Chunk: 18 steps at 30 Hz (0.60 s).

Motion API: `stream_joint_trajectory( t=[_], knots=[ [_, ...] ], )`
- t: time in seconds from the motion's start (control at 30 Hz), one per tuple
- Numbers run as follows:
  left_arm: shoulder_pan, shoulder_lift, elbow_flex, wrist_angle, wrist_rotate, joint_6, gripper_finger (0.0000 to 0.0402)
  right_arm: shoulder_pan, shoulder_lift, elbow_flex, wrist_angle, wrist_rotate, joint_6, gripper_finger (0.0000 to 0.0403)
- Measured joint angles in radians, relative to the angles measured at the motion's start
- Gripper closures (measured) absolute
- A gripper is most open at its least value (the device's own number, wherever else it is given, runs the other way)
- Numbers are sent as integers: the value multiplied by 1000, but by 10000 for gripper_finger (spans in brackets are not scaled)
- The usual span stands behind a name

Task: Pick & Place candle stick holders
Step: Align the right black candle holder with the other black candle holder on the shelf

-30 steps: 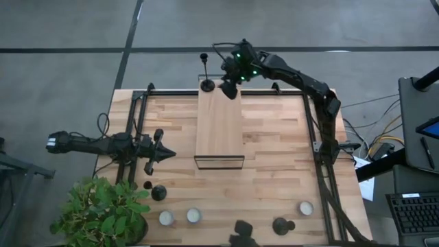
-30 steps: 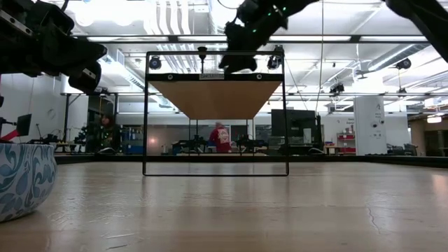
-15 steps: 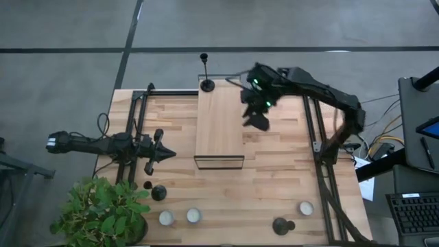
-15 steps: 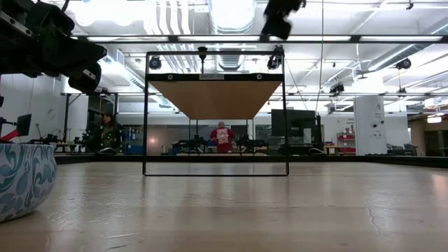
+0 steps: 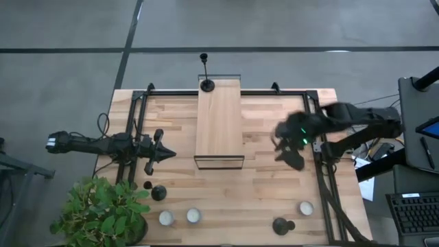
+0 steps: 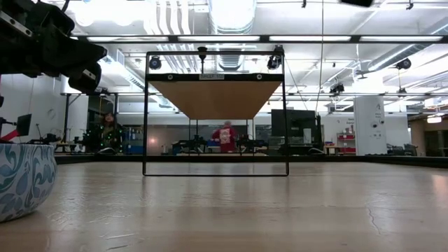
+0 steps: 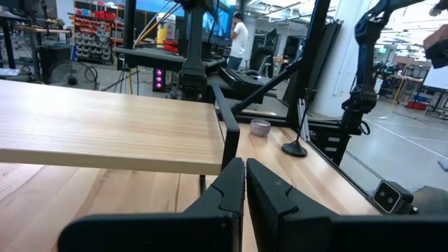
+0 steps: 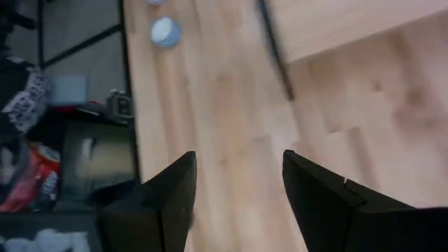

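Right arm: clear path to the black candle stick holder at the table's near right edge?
Probably yes. The right gripper is open and empty above bare table, and nothing stands between it and that black candle stick holder; a white tealight sits just beside it.

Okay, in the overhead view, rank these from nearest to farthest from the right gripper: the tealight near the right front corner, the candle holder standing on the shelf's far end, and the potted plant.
From the right gripper, which is open:
1. Tealight, toward the table's front right corner.
2. Candle holder, upright on the far end of the raised shelf.
3. Potted plant, at the front left corner, clearly farthest.
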Motion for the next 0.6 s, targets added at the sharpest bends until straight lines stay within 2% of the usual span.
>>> stream_joint_trajectory(
  t=[0.17, 0.4, 0.5, 0.6],
  knots=[
    [0, 0, 0, 0, 0, 0, 387, 228, -71, -124, 106, 141, 200, 199],
    [0, 0, 0, -1, 0, 0, 387, 513, -49, -227, 184, 308, 410, 199],
    [0, 0, 0, -1, 0, 0, 387, 610, -29, -255, 185, 356, 533, 199],
    [0, 0, 0, -1, 0, 0, 387, 684, -6, -272, 205, 361, 644, 199]
  ],
)
